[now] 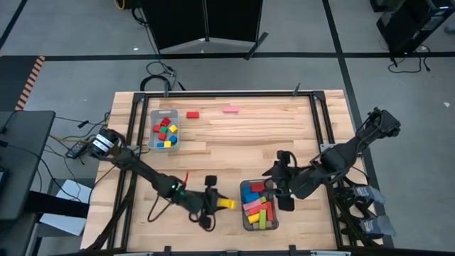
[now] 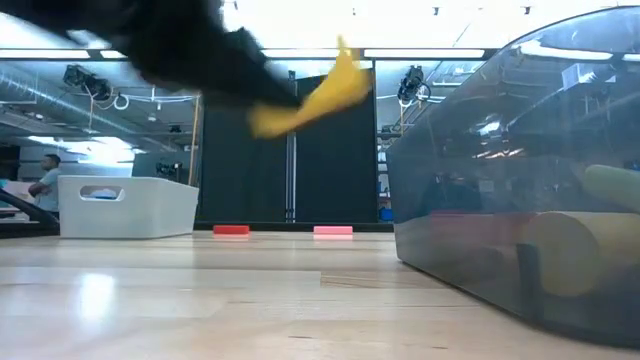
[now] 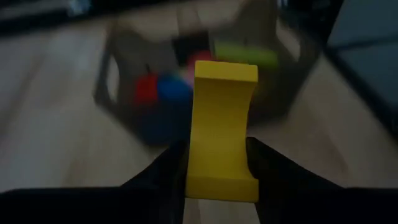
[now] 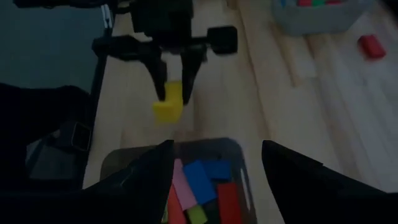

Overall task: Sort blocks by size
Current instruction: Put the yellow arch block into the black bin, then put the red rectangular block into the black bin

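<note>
Carrying a long yellow block (image 1: 226, 204) toward the near tray (image 1: 244, 222) of bigger pieces, the left gripper (image 1: 215, 203) is clamping it between both fingers, lifted off the table. Next move probably calls for swinging over the rim and letting go. The right gripper (image 1: 279, 189) is hovering above that tray, fingers apart, seemingly empty. Two red and pink blocks (image 1: 193, 114) are lying loose by the far tray (image 1: 152, 117).

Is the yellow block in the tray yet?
Not yet. The left end effector holds the yellow block in the air beside the tray.
</note>
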`<move>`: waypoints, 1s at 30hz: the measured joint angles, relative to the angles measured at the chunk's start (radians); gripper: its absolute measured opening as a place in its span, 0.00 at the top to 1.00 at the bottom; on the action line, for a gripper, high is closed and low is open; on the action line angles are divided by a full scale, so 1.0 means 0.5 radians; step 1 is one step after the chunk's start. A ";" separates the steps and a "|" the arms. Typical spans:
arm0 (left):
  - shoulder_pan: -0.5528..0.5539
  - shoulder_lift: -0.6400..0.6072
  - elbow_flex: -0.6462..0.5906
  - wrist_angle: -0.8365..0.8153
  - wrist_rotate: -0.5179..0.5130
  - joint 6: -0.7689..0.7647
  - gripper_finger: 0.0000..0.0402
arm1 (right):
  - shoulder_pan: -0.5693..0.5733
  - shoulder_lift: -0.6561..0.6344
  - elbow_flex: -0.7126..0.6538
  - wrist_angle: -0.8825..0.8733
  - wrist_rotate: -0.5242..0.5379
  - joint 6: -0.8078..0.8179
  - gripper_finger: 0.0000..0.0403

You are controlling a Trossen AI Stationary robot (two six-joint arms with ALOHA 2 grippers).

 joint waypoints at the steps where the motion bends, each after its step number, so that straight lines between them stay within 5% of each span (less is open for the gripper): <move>1: 0.035 0.000 0.002 0.084 0.039 0.051 0.66 | 0.000 -0.010 0.000 0.006 0.018 -0.022 0.37; 12: 0.357 0.198 0.474 0.003 0.311 0.276 0.64 | -0.013 -0.042 0.002 0.024 0.082 -0.145 0.38; 19: 0.469 0.310 0.584 -0.127 0.658 0.110 0.32 | -0.013 -0.041 0.001 0.036 0.083 -0.180 0.37; 24: 0.475 0.234 0.576 -0.244 0.462 0.080 0.19 | -0.055 -0.040 0.001 0.066 0.228 -0.259 0.37; 30: 0.535 -0.189 0.389 -0.443 0.287 0.119 0.23 | -0.276 -0.034 0.000 0.061 0.205 -0.311 0.36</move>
